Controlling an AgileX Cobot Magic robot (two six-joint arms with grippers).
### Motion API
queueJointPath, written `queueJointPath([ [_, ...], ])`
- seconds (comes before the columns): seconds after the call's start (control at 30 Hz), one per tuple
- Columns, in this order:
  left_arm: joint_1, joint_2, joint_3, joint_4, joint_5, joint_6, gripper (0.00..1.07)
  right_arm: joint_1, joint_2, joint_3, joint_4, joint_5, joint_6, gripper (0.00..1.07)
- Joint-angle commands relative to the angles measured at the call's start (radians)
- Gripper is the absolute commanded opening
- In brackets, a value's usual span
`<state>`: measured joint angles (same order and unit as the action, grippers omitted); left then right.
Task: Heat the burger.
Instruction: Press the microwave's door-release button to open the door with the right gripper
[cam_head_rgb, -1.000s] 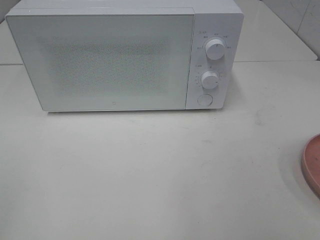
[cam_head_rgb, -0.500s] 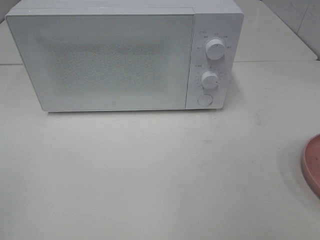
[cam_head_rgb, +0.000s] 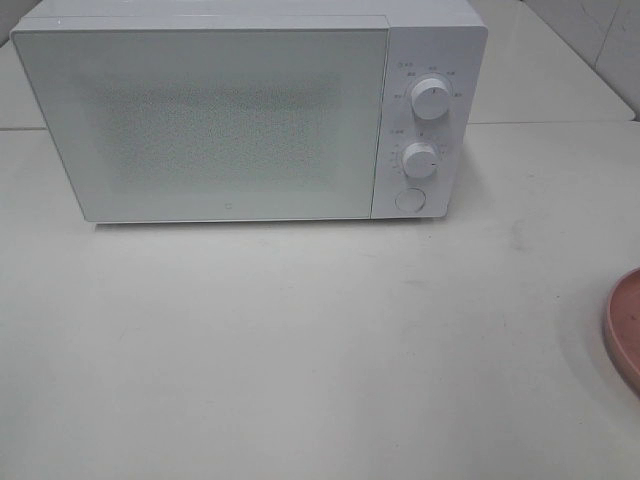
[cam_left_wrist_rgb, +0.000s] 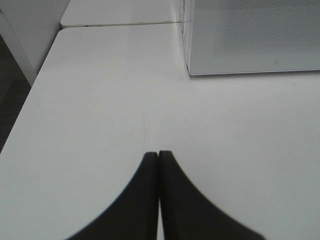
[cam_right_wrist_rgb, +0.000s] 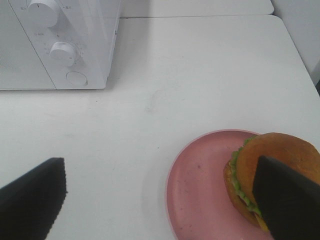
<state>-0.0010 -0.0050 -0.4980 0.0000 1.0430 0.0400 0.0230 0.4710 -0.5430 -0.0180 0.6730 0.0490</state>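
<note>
Pale surface (cam_head_rgb: 300, 350) under closed microwave (cam_head_rgb: 220, 120), upper left of high view. Pink plate (cam_head_rgb: 625, 330) cut off at right edge, lower half; burger (cam_right_wrist_rgb: 280, 147) sitting on it, seen only from right wrist. Right jaws spread wide, gripping nothing; left jaws pressed shut, empty. Likely to topple or shed layers if squeezed near top; microwave shut, blocking entry

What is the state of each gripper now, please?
Left gripper: closed, holding nothing.
Right gripper: open, holding nothing; the burger lies close to one finger.
</note>
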Motion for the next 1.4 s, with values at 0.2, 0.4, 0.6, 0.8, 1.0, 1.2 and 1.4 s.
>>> queueJointPath([
  [0.2, 0.002, -0.027, 0.002, 0.000, -0.006, -0.001, 0.00, 0.003, 0.159, -0.010, -0.001, -0.156, -0.002, 0.94],
  [0.4, 0.002, -0.027, 0.002, 0.000, -0.006, -0.001, 0.00, 0.003, 0.250, -0.010, 0.002, -0.240, -0.002, 0.92],
  [0.6, 0.002, -0.027, 0.002, 0.000, -0.006, -0.001, 0.00, 0.003, 0.351, -0.010, 0.002, -0.341, -0.002, 0.90],
  [0.8, 0.002, -0.027, 0.002, 0.000, -0.006, -0.001, 0.00, 0.003, 0.443, -0.010, 0.007, -0.456, 0.011, 0.89],
  [1.0, 0.002, -0.026, 0.002, 0.000, -0.006, -0.001, 0.00, 0.003, 0.516, -0.004, 0.002, -0.624, 0.036, 0.87],
  [1.2, 0.002, -0.026, 0.002, 0.000, -0.006, -0.001, 0.00, 0.003, 0.554, 0.043, 0.002, -0.789, 0.032, 0.86],
  [1.4, 0.002, -0.026, 0.002, 0.000, -0.006, -0.001, 0.00, 0.005, 0.557, 0.126, 0.051, -0.976, -0.006, 0.85],
])
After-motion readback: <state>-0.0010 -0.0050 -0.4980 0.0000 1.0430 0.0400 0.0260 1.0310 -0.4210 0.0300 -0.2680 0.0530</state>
